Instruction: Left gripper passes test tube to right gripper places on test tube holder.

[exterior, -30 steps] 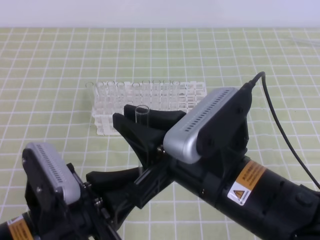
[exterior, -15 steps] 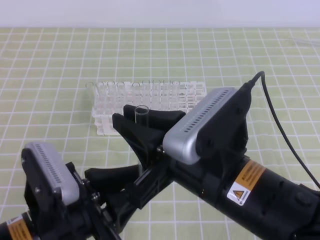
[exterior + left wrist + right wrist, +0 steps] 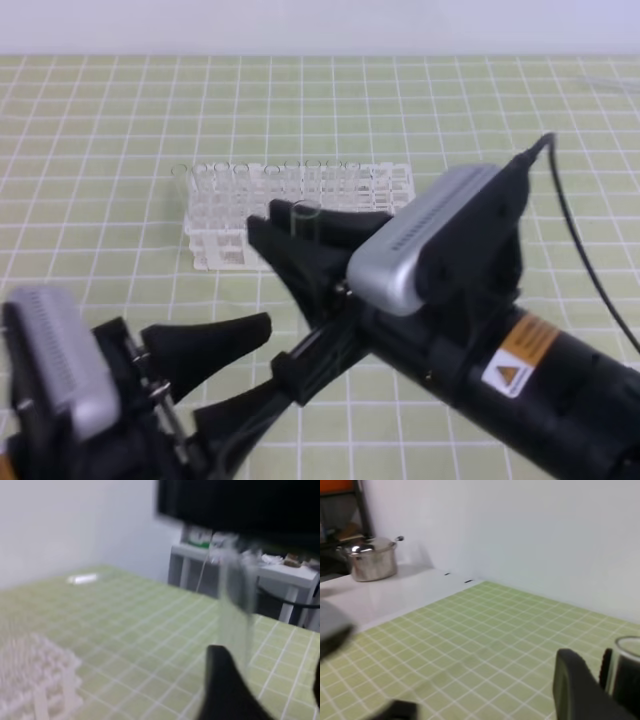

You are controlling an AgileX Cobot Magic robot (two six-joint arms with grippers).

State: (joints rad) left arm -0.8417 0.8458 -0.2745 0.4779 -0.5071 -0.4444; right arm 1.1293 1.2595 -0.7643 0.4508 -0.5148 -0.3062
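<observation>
**Tube in right claw, left claw let go — rack is straight beyond the tube**

Nearest the camera, at the near edge of the green gridded mat (image 3: 90,130): left gripper (image 3: 235,370), jaws spread wide, nothing between them. It sits low and left of the tube, apart from it. Its wrist view is motion-blurred; a smeared clear tube shape shows above one black finger, not touching as far as I can tell.

Next out: right gripper (image 3: 300,235), coming in from the near right corner, jaws narrow and clamped on the test tube (image 3: 305,213). Only the open rim and a short length of glass show above the fingers in the high view; the lower part is hidden behind the claw. Right wrist view shows the rim (image 3: 629,645) just beside a black finger. The tube's long axis looks roughly upright, rim up.

Farther out, mid-mat: test tube holder (image 3: 215,235), long side running left to right. The right claw overlaps its near edge in the high view; I can't tell the height gap between tube bottom and rack top.

Judgement: the handover looks done. What's left is carrying the tube away from the near edge and over a hole, keeping it vertical, then lowering. Right arm is the nearer one and already has it. Main risk: tube bottom can't be seen, so alignment with a square hole is blind from here.
</observation>
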